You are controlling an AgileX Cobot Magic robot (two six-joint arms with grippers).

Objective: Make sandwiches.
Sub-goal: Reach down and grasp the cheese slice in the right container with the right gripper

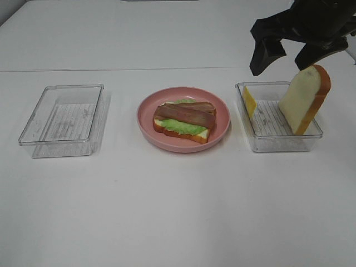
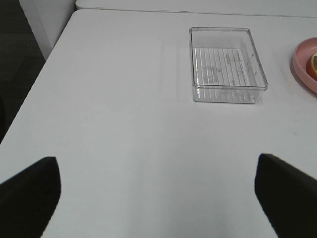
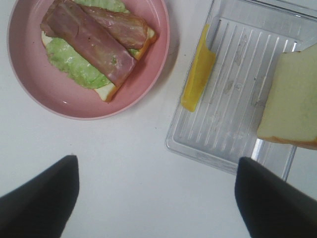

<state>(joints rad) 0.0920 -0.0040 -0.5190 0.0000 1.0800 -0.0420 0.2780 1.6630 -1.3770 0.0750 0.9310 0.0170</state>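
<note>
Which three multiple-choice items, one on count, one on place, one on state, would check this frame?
1. How many bacon strips top the lettuce on the plate? A. two; B. one; C. four.
2. Where is the cheese square? A. on the plate; B. under the bacon; C. in the right tray.
3. The right gripper is: A. shut on the cheese; B. open, empty; C. shut on the bacon.
Key: 1 A, two strips lie side by side; 2 C, the cheese leans on that tray's wall; 3 B, its fingers stand wide apart with nothing between.
</note>
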